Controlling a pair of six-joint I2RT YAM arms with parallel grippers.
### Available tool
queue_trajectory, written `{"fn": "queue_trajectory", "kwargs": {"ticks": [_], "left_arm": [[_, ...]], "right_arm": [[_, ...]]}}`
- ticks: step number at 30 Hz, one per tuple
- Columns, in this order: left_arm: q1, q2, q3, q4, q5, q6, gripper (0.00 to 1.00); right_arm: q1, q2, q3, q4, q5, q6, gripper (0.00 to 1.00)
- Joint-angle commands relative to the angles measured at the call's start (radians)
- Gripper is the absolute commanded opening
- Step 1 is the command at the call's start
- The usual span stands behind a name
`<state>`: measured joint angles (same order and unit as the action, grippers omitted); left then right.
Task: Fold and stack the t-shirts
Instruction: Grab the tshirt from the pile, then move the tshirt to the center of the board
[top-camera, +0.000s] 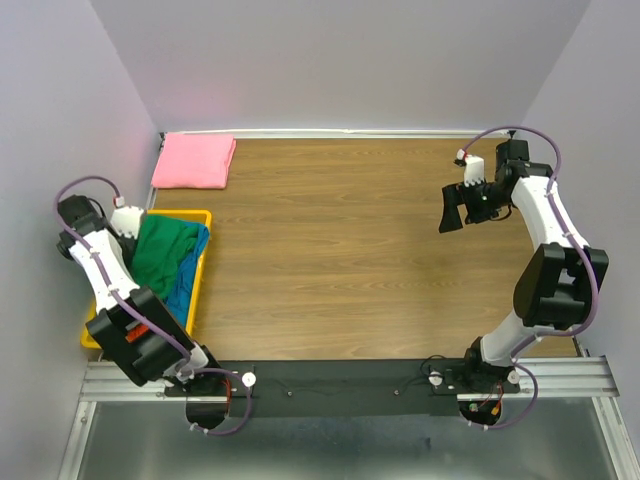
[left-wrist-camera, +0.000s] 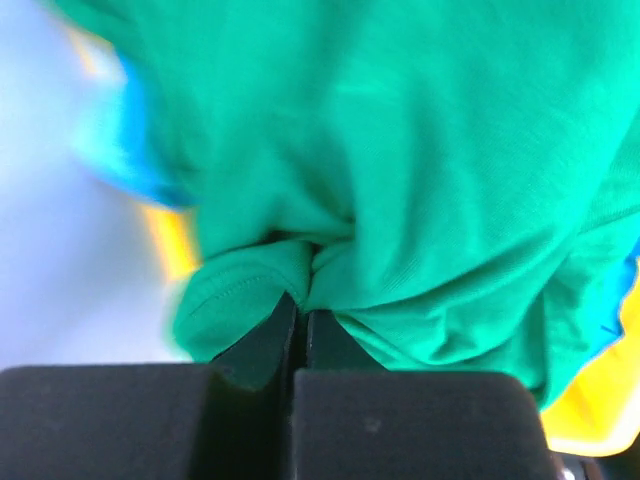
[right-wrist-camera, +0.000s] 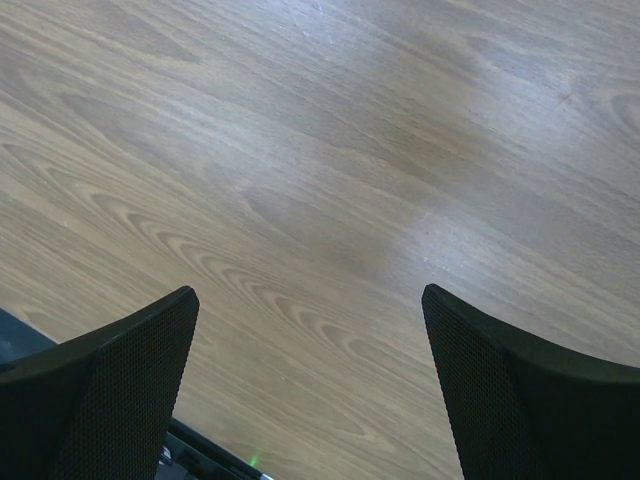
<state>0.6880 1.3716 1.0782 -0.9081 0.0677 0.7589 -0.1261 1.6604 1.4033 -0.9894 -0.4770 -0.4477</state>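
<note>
Over at nine o'clock on the table (top-camera: 350, 250) sits the yellow bin (top-camera: 205, 262), and the green shirt (top-camera: 165, 250) lies heaped on top of it, with the blue shirt (top-camera: 185, 285) showing beneath toward five o'clock. The left pincer (left-wrist-camera: 300, 310) is down in that heap with its jaws pressed together, nipping a small bunched fold of the green cloth between the tips. I take this as the pick-up: one shirt gripped in the bin, not yet lifted out.

At eleven o'clock, in the far corner, the pink shirt (top-camera: 193, 160) lies folded flat. It looks like the start of the stack, so I'd say the job is in its early part.

At two o'clock the right pincer (top-camera: 465, 208) hangs above bare wood, jaws spread wide and holding nothing.

Next, to my eye, the green shirt needs lifting clear of the bin and carrying toward the open middle, where the idle pincer can help spread it. The grip is a thin pinch, so it could slip or drag the blue shirt along.

The left arm hides the bin's nine o'clock side. What lies under the blue shirt I cannot tell. The left wrist view is blurred at its edges.
</note>
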Motion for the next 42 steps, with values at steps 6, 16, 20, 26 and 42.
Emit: {"fn": "queue_trajectory", "kwargs": {"ticks": [6, 16, 20, 26, 42], "left_arm": [[-0.034, -0.020, 0.324, -0.149, 0.158, -0.061, 0.00], [-0.327, -0.022, 0.838, -0.154, 0.348, -0.262, 0.00], [-0.506, 0.082, 1.132, -0.115, 0.375, -0.372, 0.00], [-0.656, 0.170, 1.395, 0.148, 0.481, -0.486, 0.00], [-0.935, 0.251, 1.255, 0.793, 0.558, -0.734, 0.00]], "right_arm": [[0.006, -0.042, -0.023, -0.008, 0.021, -0.035, 1.00], [0.006, -0.022, 0.013, -0.011, 0.029, -0.046, 1.00], [0.005, -0.022, 0.016, -0.008, 0.020, -0.039, 1.00], [0.005, -0.042, -0.004, -0.008, 0.029, -0.031, 1.00], [0.005, -0.110, -0.035, 0.005, 0.072, 0.015, 1.00]]}}
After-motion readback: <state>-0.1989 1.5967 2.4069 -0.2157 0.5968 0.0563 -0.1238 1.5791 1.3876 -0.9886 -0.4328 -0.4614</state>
